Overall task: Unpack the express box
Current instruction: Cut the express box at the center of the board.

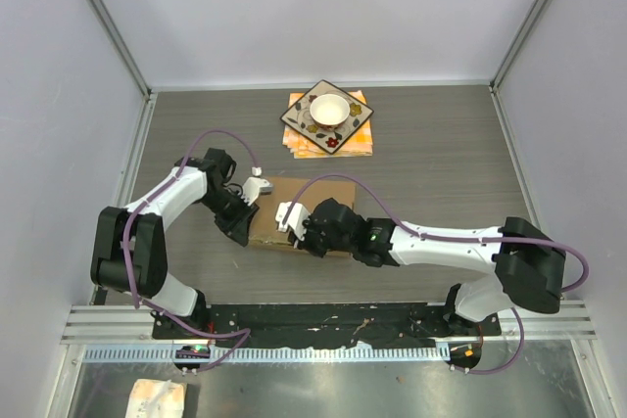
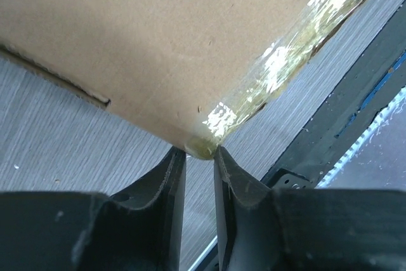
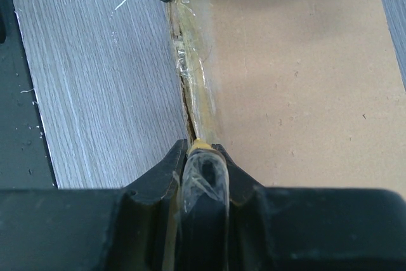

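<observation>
Okay, overhead: express box point(image 1: 276, 195) flat on grey wood-grain desk point(image 1: 441, 163), both arms on its near edge, patterned plate point(image 1: 299, 116) behind, grey walls point(image 1: 294, 7) around. Left wrist: left fingers point(image 2: 166, 182) nearly together at the taped corner point(image 2: 203, 147), probably bracing; we can't tell if they pinch. Right wrist: right fingers point(image 3: 162, 176) clamped on a cutter at the tape strip point(image 3: 202, 158), ready to cut.

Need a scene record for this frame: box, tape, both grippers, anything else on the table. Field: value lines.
express box: lying flat on the table, between the two grippers
tape: clear strip along one box edge, wrinkled
right gripper: shut on a cutter, its tip at the tape
left gripper: tips at a taped box corner, narrow gap, grip unclear
other: patterned plate holding a white bowl, far side, apart from the box
</observation>
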{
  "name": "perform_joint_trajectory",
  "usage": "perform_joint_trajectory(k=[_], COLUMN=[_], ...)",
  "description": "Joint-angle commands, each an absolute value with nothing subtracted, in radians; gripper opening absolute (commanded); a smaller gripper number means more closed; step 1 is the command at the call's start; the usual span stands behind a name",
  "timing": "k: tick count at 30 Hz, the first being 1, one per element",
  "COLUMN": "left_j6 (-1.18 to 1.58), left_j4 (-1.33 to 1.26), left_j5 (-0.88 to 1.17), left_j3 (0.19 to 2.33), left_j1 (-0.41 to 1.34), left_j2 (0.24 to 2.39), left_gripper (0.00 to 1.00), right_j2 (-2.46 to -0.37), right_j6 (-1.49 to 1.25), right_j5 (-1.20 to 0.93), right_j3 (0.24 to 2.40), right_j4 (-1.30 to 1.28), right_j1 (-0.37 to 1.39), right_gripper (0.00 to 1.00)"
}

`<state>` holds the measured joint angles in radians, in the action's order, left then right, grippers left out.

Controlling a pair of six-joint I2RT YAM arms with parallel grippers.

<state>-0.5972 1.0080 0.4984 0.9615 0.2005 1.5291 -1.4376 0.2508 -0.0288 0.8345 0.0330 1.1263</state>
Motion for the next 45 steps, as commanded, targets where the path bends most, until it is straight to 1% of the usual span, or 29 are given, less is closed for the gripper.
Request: perform_joint_trajectory(k=[1,10,12,15,16,18,19,21,22,24,34,40,45], left_j6=[-0.701,-0.704,-0.703,-0.663,-0.647,-0.615,-0.598,-0.539,-0.516,-0.486,-0.382,-0.359,-0.383], left_j4=[0.946,0.946,0.963,1.038,1.051,1.097,1.101,1.085,1.074,1.046,0.951,0.913,0.913], left_j5=[0.184,0.184,0.215,0.33,0.41,0.489,0.53,0.618,0.638,0.673,0.707,0.632,0.568], left_j3=[0.94,0.943,0.962,1.021,1.04,1.08,1.091,1.1,1.1,1.097,1.083,1.057,1.04], left_j1=[0.158,0.158,0.156,0.155,0.152,0.153,0.153,0.153,0.155,0.161,0.251,0.313,0.356], left_j2=[1.543,1.545,1.537,1.507,1.496,1.482,1.482,1.485,1.494,1.508,1.58,1.557,1.568], left_gripper=[0.0,0.0,0.0,0.01,0.09,0.18,0.25,0.29,0.35,0.37,0.38,0.39,0.38], right_j2=[-1.356,-1.339,-1.345,-1.379,-1.405,-1.433,-1.449,-1.46,-1.463,-1.479,-1.526,-1.562,-1.545], right_j6=[0.25,0.232,0.226,0.204,0.193,0.186,0.184,0.181,0.179,0.176,0.17,0.176,0.172], right_j5=[0.066,0.069,0.054,0.015,-0.023,-0.031,-0.035,-0.044,-0.048,-0.051,-0.072,-0.072,-0.06], right_j3=[0.807,0.802,0.799,0.807,0.813,0.833,0.842,0.845,0.845,0.851,0.883,0.922,0.91], right_j4=[-0.173,-0.204,-0.195,-0.155,-0.132,-0.118,-0.101,-0.081,-0.062,-0.055,-0.014,-0.006,0.024], right_j1=[1.095,1.094,1.094,1.094,1.094,1.097,1.098,1.106,1.108,1.115,1.134,1.149,1.154], right_gripper=[0.01,0.01,0.01,0.01,0.01,0.01,0.01,0.01,0.01,0.01,0.01,0.01,0.01])
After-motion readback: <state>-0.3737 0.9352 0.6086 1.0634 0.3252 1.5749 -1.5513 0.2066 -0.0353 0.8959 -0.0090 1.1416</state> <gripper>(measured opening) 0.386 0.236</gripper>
